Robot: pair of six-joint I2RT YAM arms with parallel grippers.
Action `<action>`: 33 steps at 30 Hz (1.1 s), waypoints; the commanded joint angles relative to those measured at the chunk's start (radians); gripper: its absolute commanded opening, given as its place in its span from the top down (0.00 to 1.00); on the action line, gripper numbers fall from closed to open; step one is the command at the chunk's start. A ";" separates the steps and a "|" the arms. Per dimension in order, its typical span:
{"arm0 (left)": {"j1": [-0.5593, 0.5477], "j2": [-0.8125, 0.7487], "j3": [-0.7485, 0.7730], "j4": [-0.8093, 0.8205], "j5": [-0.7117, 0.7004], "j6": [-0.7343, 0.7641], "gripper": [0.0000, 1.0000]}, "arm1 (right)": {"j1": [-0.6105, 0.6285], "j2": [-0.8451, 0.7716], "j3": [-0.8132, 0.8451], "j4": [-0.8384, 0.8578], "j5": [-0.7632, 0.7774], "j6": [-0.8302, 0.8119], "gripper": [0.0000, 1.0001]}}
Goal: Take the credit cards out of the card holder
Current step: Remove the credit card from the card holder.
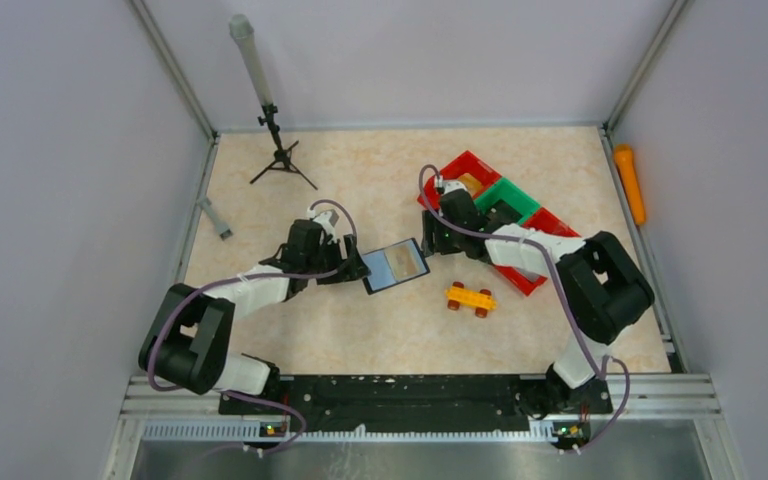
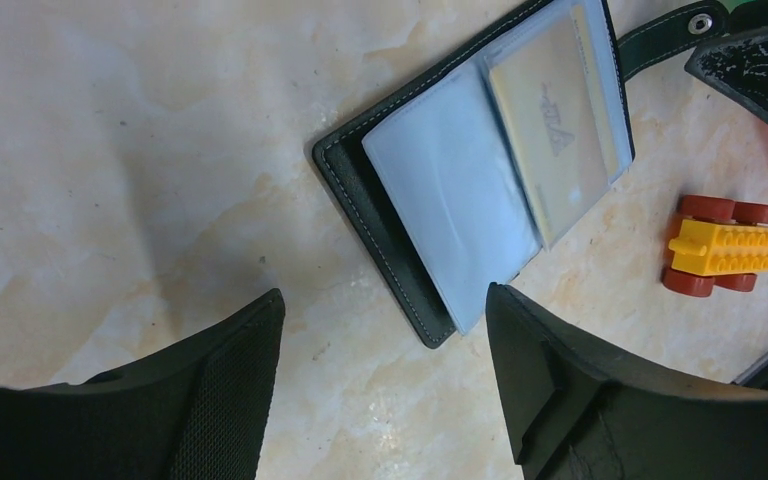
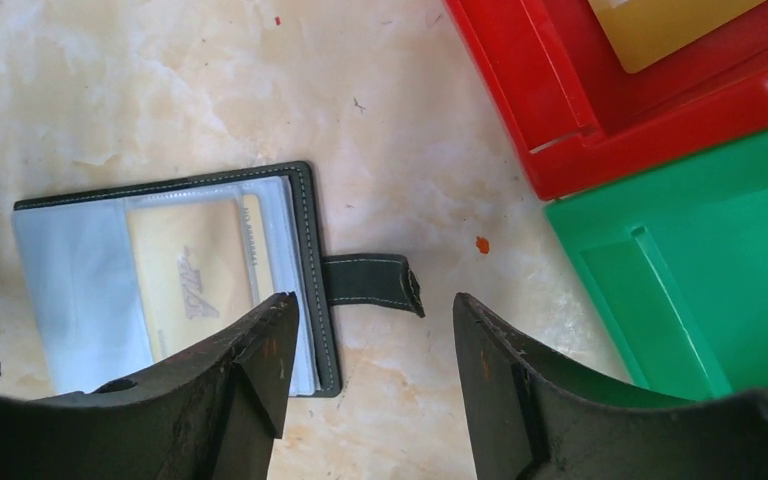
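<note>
Between the two grippers, near the middle of the table (image 1: 360,180), the card holder (image 1: 395,265) is lying spread open. A beige card (image 2: 555,130) is showing inside a clear sleeve, so at least one is waiting to come out. What looks like a yellow card (image 3: 660,25) is lying in the red tray (image 3: 520,90) nearby. The left gripper (image 2: 385,300) is hovering beside the holder's corner, jaws parted and holding nothing; the right gripper (image 3: 372,300) is hanging over the strap tab (image 3: 370,282), likewise parted and empty

We hold left gripper (image 2: 385,300) and right gripper (image 3: 372,305) low, facing each other, jaws spread apart.
</note>
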 commanded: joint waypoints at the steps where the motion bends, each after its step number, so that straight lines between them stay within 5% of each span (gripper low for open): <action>1: -0.001 -0.021 -0.021 0.075 -0.025 0.068 0.23 | -0.001 0.033 -0.011 0.095 0.030 0.014 0.41; 11: -0.002 -0.010 -0.023 0.097 0.021 0.092 0.23 | 0.011 0.100 -0.013 0.152 0.022 -0.041 0.57; 21: -0.001 0.025 0.007 0.077 0.077 0.115 0.22 | 0.016 0.022 -0.078 0.239 -0.039 -0.050 1.00; 33: -0.002 0.055 0.025 0.072 0.092 0.111 0.24 | 0.016 -0.074 -0.173 0.384 -0.207 -0.033 1.00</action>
